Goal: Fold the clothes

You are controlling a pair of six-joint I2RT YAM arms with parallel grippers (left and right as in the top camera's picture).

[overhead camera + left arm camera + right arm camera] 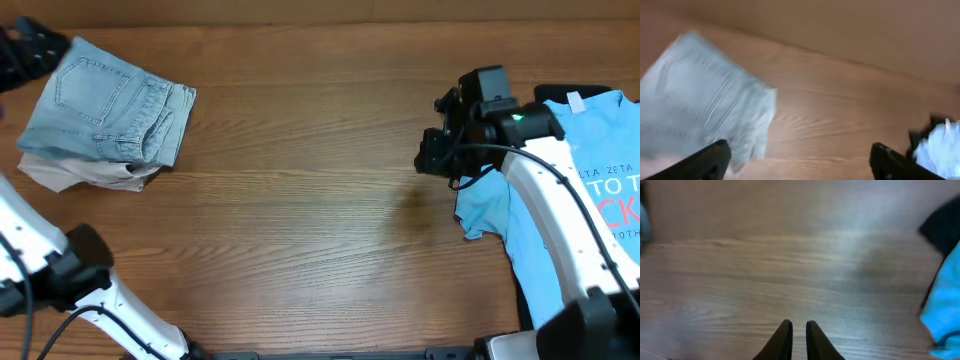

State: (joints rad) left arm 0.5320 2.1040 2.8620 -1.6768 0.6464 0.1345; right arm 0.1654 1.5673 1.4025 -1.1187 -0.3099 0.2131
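Folded denim shorts (105,105) lie at the far left corner of the worktop (320,230), stacked on beige shorts (70,175). The left pincer (799,147) is released and empty, near that stack. The right pincer (799,326) is clenched on nothing. It is near the sky-blue T-shirt (590,190), which lies at the right edge beside a black garment (942,230).

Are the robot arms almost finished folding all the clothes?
Partly. The denim shorts lie folded on the beige shorts. Nothing is in hand: the left gripper is open, the right gripper shut and empty. The blue T-shirt, not yet folded, is left.
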